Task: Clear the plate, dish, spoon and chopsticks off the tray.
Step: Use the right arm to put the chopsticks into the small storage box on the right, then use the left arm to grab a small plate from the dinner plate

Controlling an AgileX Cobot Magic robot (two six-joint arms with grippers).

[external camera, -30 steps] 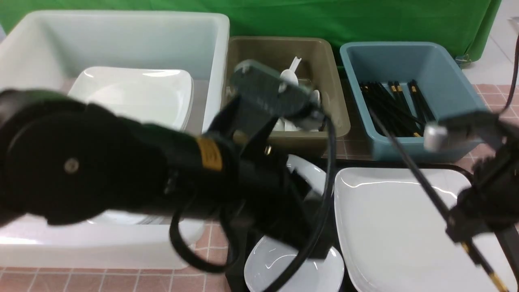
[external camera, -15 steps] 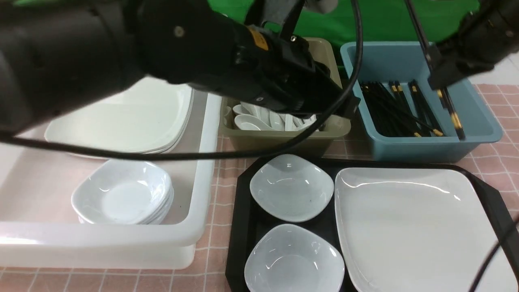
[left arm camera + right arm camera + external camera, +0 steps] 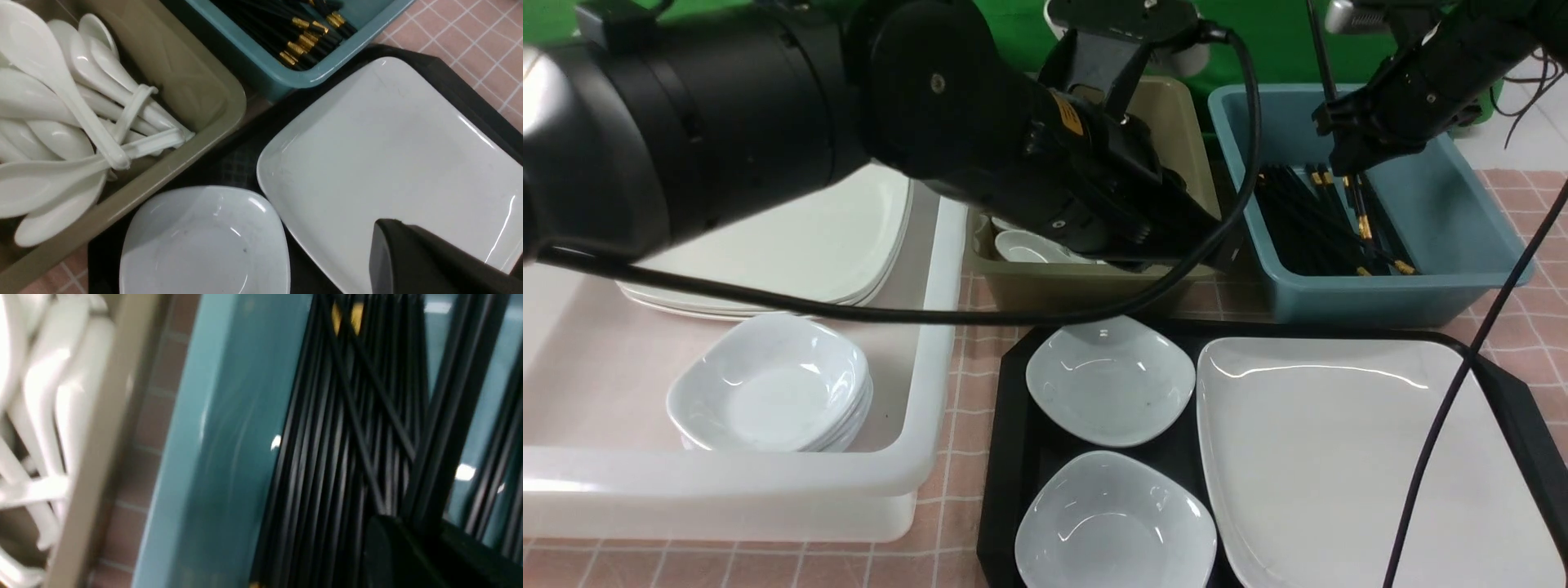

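A pair of black chopsticks point(image 3: 1358, 211) stands steeply over the blue bin point(image 3: 1372, 302), pinched partway along its length by the right arm's fingers point(image 3: 1347, 147), which close on it above the gold bands. The long axis runs close to upright. The thick, gold-banded ends point down into the bin, and the thin ends rise past the fingers and out of the top of the front view, leaning slightly toward the robot's left. Whether the lower ends touch the loose chopsticks point(image 3: 1307, 229) already lying in the bin cannot be told. The blurred right wrist view shows the held pair as a dark bar point(image 3: 445, 416) crossing over that bundle.

Beside the blue bin, on the robot's left, an olive bin point(image 3: 1086, 286) holds a heap of white spoons point(image 3: 61, 102). The left arm reaches across above its near side, and the left arm's fingers point(image 3: 408, 261) are pressed together with nothing seen between them.

Nearer the robot, the black tray point(image 3: 1013, 392) carries the large white plate point(image 3: 1339, 457) on its right half and two small dishes point(image 3: 1109, 380) point(image 3: 1115, 523) on its left half, one behind the other. A white tub point(image 3: 931, 327) to the left holds stacked plates point(image 3: 792, 237) and stacked dishes point(image 3: 768, 392). All of it rests on a table point(image 3: 970, 392) covered in pink check.
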